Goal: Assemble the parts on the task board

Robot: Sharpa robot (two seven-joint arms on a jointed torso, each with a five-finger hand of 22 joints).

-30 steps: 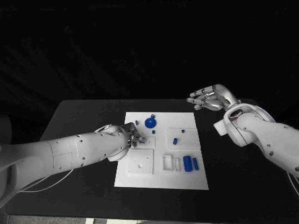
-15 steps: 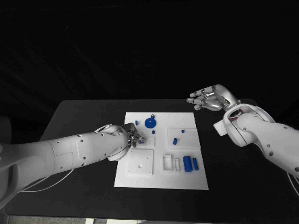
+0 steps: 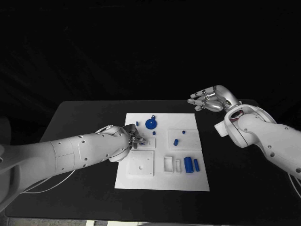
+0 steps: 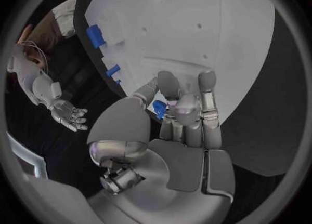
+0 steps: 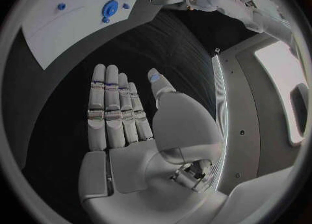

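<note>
Basically nothing has moved in the last second, both arms sit exactly where they were. The left hand (image 3: 131, 137) is over the left side of the board (image 3: 165, 183), fingers curled in, pinching a small blue part (image 4: 159, 108) between thumb and fingertips. The right hand (image 3: 210, 99) hangs past the board's far right corner, above the table (image 3: 76, 117), part open, fingers together and slightly bent, with nothing in it. On the board there's a round blue disc (image 3: 151, 124) near the far edge and two blue cylinders (image 3: 192, 165) side by side near the right edge.
</note>
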